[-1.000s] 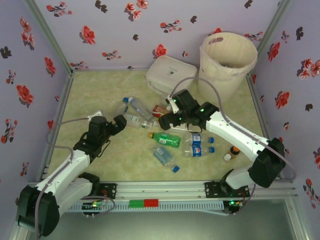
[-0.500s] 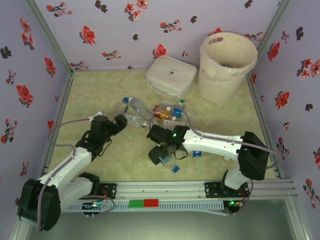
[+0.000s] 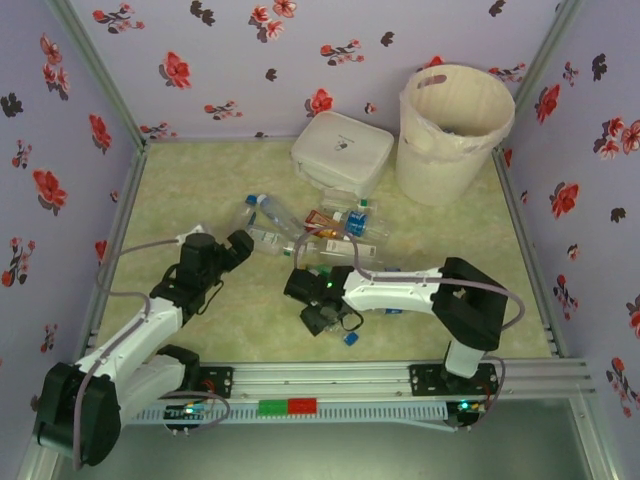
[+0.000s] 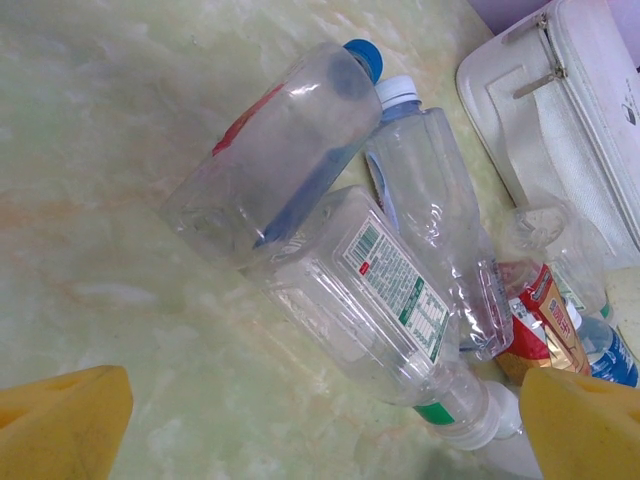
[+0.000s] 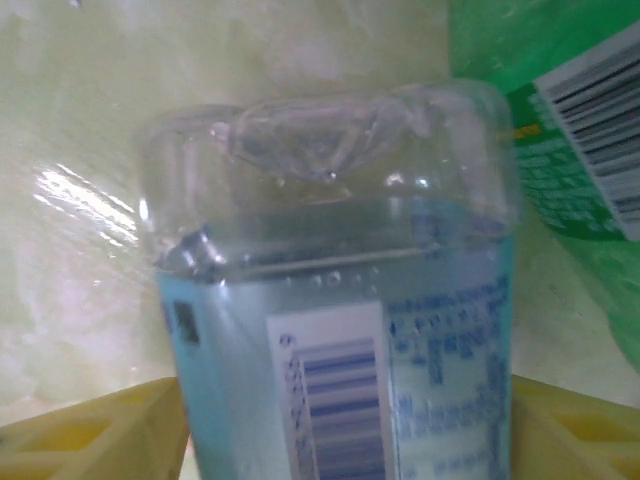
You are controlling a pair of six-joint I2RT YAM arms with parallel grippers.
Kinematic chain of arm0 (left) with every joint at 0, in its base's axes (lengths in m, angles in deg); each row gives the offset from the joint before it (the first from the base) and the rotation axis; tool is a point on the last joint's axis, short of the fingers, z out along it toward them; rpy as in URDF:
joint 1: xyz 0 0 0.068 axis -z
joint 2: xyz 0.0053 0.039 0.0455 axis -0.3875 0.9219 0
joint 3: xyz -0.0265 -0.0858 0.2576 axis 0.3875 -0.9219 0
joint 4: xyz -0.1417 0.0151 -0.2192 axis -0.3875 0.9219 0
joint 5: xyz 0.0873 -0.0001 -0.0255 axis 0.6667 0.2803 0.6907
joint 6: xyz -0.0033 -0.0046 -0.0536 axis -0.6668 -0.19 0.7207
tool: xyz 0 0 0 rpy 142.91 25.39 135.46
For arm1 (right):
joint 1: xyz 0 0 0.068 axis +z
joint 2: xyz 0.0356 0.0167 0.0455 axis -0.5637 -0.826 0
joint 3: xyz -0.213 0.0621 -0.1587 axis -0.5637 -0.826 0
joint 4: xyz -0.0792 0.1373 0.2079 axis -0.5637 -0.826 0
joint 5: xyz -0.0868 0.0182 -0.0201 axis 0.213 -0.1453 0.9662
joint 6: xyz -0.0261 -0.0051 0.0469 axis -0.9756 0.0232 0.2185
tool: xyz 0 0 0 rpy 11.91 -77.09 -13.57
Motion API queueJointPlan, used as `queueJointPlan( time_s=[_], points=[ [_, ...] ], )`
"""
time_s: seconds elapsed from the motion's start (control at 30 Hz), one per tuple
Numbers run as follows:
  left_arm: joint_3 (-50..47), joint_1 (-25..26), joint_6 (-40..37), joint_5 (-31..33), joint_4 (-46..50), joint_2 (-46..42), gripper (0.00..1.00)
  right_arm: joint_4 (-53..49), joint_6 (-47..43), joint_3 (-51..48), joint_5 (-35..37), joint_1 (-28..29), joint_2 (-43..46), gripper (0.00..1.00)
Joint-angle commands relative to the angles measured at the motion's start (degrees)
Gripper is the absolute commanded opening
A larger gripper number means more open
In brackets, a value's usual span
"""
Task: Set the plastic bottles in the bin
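Several plastic bottles lie on the pale green floor. My right gripper point(image 3: 325, 318) is down at the front of the pile, with a clear bottle with a pale blue label point(image 5: 340, 330) between its yellow fingers point(image 5: 90, 435), which are closing on it. A green bottle point(image 5: 565, 130) lies just behind it. My left gripper point(image 3: 238, 245) stands open, its yellow fingertips point(image 4: 60, 425) wide apart, just short of three clear bottles: a red-labelled one point(image 4: 275, 150), a green-and-white-labelled one point(image 4: 430, 200) and a white-capped one point(image 4: 370, 300). The bin point(image 3: 455, 130) stands at the back right.
A flat white case point(image 3: 340, 150) lies at the back, left of the bin. More bottles point(image 3: 345, 225) are heaped between the case and my right arm point(image 3: 400, 290). Flowered walls close in the left, back and right sides.
My right arm swung from the back of the pile down to the front and lowered over the blue-labelled bottle, its jaws closing in on it. The left arm has stayed still.
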Motion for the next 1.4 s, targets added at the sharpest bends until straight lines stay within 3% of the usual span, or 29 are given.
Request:
queueJointPlan(
  time_s=[0.0,0.27,0.63,0.93,1.37],
  points=[
    [-1.0,-0.6,0.8,-0.3,-0.5,-1.2,1.0,1.4,1.2,-0.9,1.0,0.5,-0.7,0.64],
    [-0.9,-0.9,0.9,-0.3,-0.8,-1.1,1.0,2.8,1.3,-1.9,0.4,0.6,0.9,0.49],
    [-0.2,-0.9,-0.9,-0.8,0.3,-1.1,1.0,13.2,-0.3,-4.2,0.0,-0.8,11.6,0.46],
    [4.7,-0.9,-4.6,-4.3,3.7,0.5,1.0,27.6,-1.8,-5.8,-4.9,-13.1,23.2,0.45],
    [12.6,5.2,-7.8,-5.5,5.6,8.8,1.0,23.8,-11.9,8.4,-5.9,-34.8,32.4,0.45]
  ],
)
